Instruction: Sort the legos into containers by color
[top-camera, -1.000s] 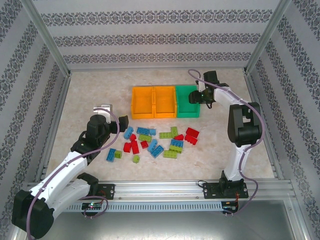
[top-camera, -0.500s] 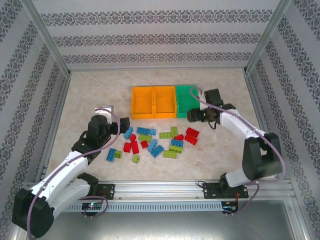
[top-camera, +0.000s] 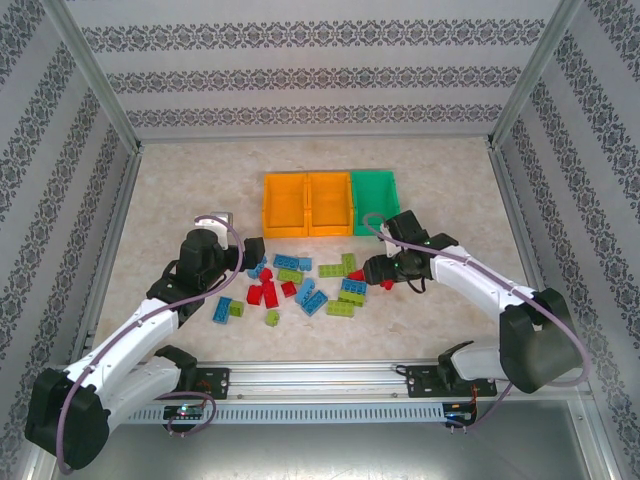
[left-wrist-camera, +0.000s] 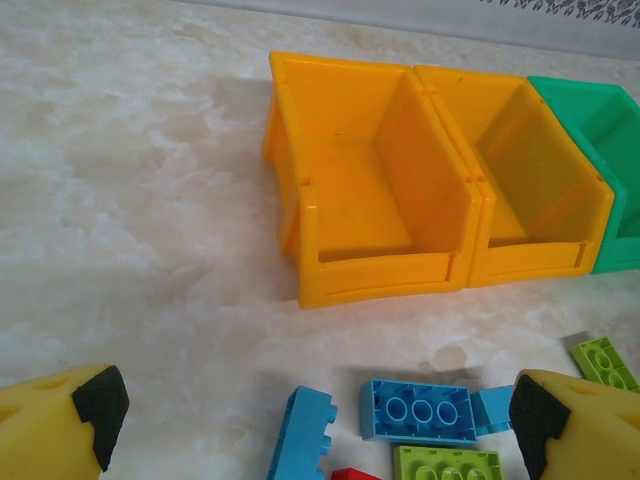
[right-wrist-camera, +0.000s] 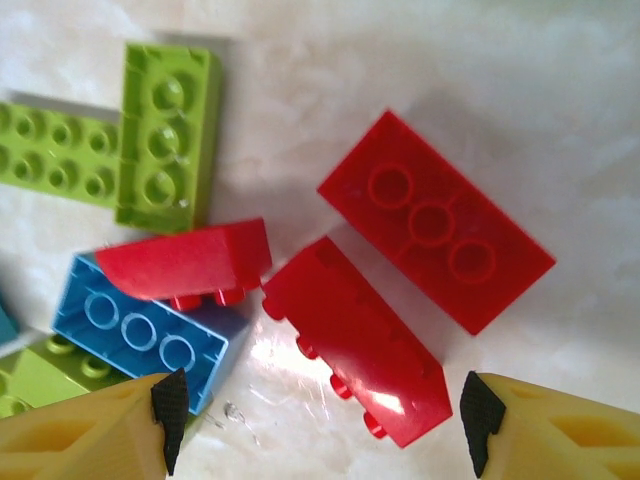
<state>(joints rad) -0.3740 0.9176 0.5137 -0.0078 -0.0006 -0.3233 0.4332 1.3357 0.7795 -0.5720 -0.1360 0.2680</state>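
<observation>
Right gripper (right-wrist-camera: 322, 420): jaws apart with nothing in them. I have it hanging low over the red bricks at the right end of the pile.
Left gripper (left-wrist-camera: 315, 415): spread wide and empty, at the left end of the pile above some blue bricks, facing the bins.
Legos (top-camera: 310, 280): loose on the table (top-camera: 180, 180) just in front of the bins. Blue, lime and red are mixed, and several touch or lean on each other.
Red target (right-wrist-camera: 350, 340): tipped on its side under my right gripper. A second red (right-wrist-camera: 435, 235) lies just beside it, and a third (right-wrist-camera: 185, 262) leans on a blue brick (right-wrist-camera: 135, 330).
Handling: I judge them light, rigid and glossy. They are not fragile, but likely to skid or twist when nudged.
Grip: I would pinch across the long smooth walls at mid-length, off the studs.
Orange bins: the left (left-wrist-camera: 370, 190) and the middle (left-wrist-camera: 530, 180) both look bare inside.
Green bin (left-wrist-camera: 600, 130): at the right end of the row. It looks empty too.
Risk: the neighbouring reds may drag along with the target.
</observation>
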